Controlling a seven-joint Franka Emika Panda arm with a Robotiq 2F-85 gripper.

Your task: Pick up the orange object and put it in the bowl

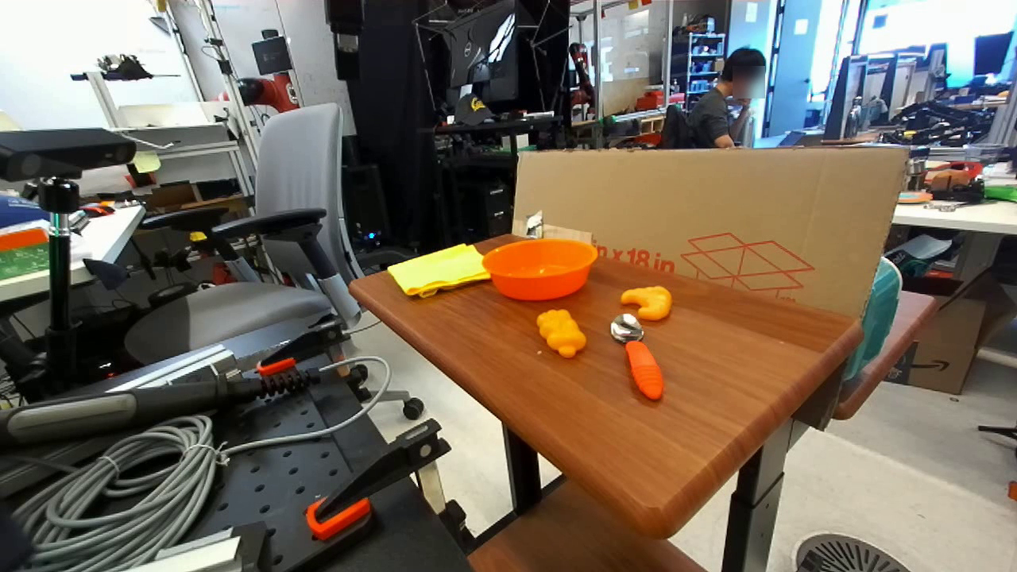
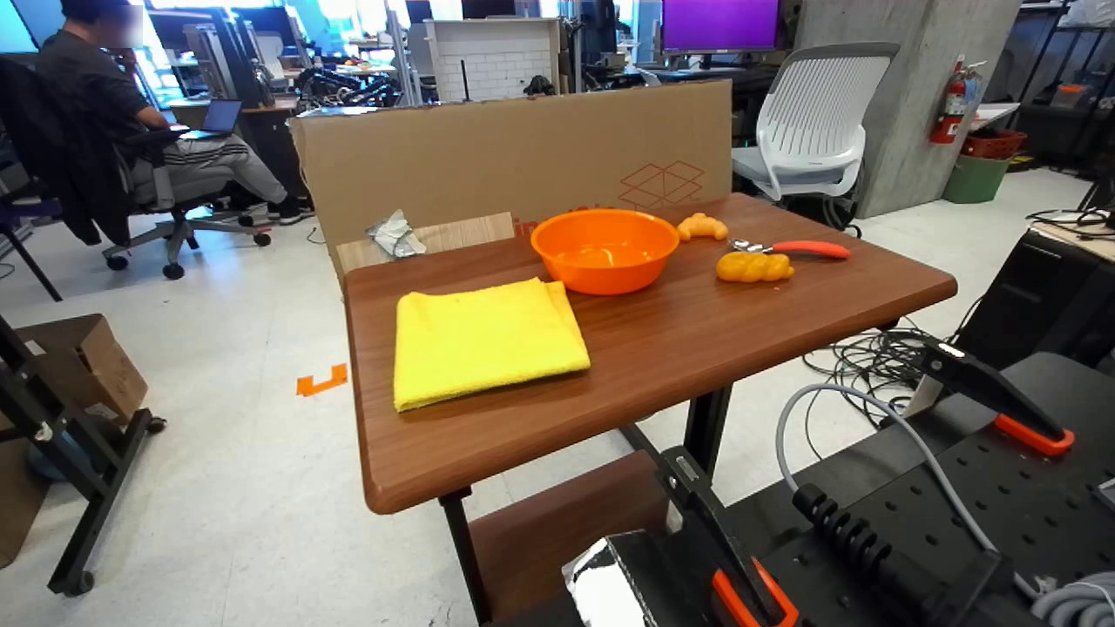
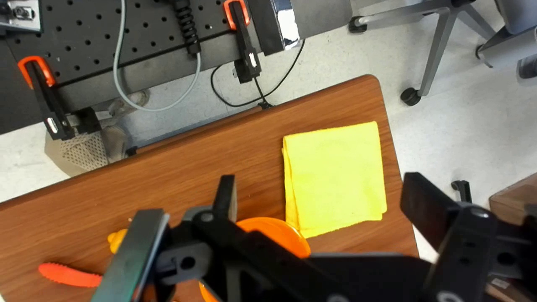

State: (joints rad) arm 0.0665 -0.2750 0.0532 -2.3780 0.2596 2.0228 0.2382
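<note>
1. Low in the wrist view: gripper (image 3: 321, 188), fingers (image 3: 426, 205) spread wide, holding nothing, apparently high above the table (image 3: 188, 167).
2. Below and between the fingers: yellow cloth (image 3: 335, 180) and part of the orange bowl (image 3: 279, 235). Not yet over a likely target; travel left in this view before descending.
3. Farther left there, partly hidden behind the gripper: knobbly lump (image 3: 116, 240); in an exterior view, apart from the spoon (image 1: 638, 357) and left of it.
4. Just beyond the spoon's metal end, on its far side: curved lump (image 1: 655, 303), more compact, so probably the intended piece. Cannot rule out the knobbly lump.
5. Come straight down on the curved lump, one finger to each side, clear of the spoon. Squeeze gently: likely smooth, apt to slip or roll.
6. Left of the curved lump in both exterior views: orange bowl, just beside the yellow cloth. Lift above the rim before crossing; release low over the middle.
7. Along the far edge in an exterior view: upright cardboard (image 2: 488, 165). Leave room for the gripper on that side.
</note>
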